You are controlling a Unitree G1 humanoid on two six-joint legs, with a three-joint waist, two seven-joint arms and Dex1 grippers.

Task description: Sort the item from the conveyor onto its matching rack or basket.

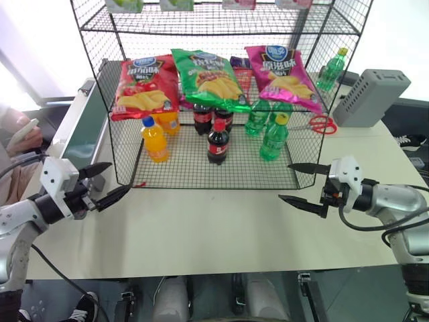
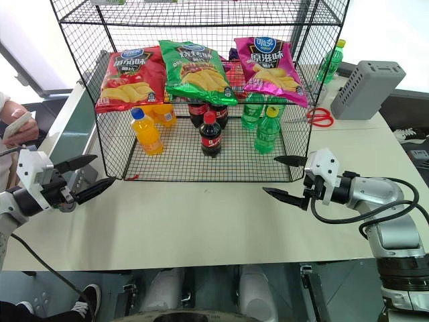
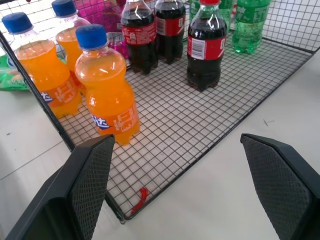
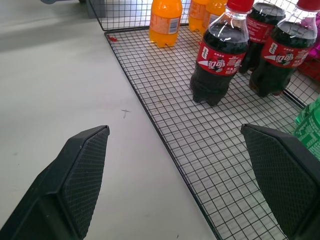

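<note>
Starting at the left, the conveyor point(image 1: 84, 127) runs along the table's left edge, just beyond the left gripper point(image 1: 107, 184), whose fingers are spread wide with nothing between them. The rack point(image 1: 208, 100) stands mid-table; on its middle tier lie a red chip bag point(image 1: 144, 87), a green chip bag point(image 1: 209, 79) and then the item point(image 1: 283, 75) at the right end, its long axis running front to back. The right gripper point(image 1: 303, 184), also wide and empty, is the nearer one, below and in front of the item; orange bottles point(image 1: 155, 139), cola bottles point(image 1: 218, 141) and green bottles point(image 1: 273, 137) stand beneath
</note>
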